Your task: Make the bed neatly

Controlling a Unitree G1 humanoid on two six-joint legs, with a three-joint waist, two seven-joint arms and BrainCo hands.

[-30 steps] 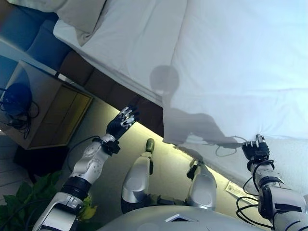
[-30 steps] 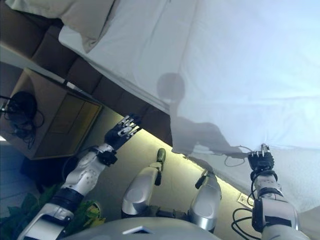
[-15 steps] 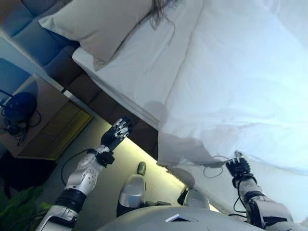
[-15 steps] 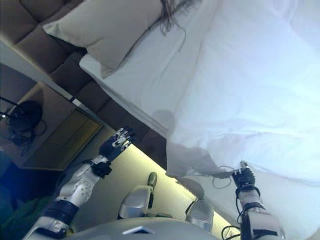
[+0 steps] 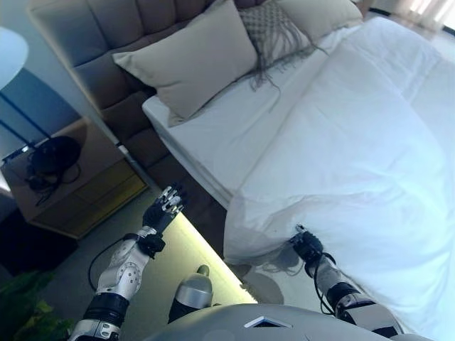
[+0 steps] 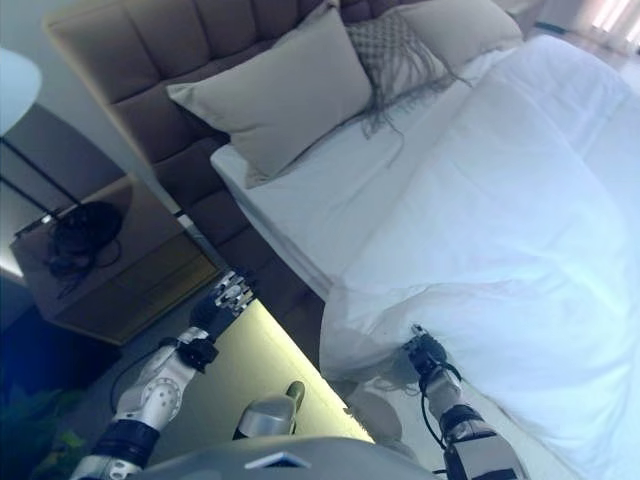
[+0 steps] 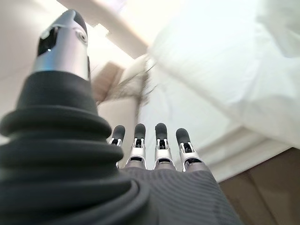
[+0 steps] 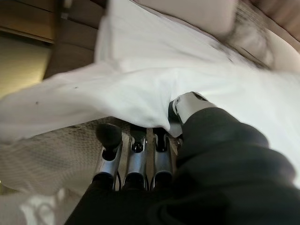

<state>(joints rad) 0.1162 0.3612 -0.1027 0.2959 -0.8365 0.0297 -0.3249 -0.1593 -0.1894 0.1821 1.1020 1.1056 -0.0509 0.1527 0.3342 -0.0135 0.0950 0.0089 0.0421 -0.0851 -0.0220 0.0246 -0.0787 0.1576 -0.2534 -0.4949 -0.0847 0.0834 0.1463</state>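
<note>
A white duvet point(image 5: 355, 142) covers most of the bed, and its near corner hangs bunched over the bed's side. My right hand point(image 5: 308, 246) is at that corner, under the edge. In the right wrist view its fingers point(image 8: 136, 154) reach beneath the cloth with the thumb above, pinching the duvet point(image 8: 117, 89). Bare white sheet point(image 5: 234, 128) shows between the duvet and the pillows. A large beige pillow point(image 5: 192, 64) and a fringed cushion point(image 5: 274, 32) lean on the padded headboard point(image 5: 106, 35). My left hand point(image 5: 162, 209) is raised beside the bed with straight fingers point(image 7: 157, 143), holding nothing.
A wooden nightstand point(image 5: 71, 185) stands left of the bed with black headphones and cable point(image 5: 53, 156) on top, and a pale lamp shade point(image 5: 11, 53) above it. The bed's dark brown base point(image 5: 170, 170) runs along a lit strip of floor point(image 5: 192, 249).
The camera has swung up, so the headboard and pillows now show. My right hand stays on the duvet's corner, now bunched higher. My left hand stays raised and open.
</note>
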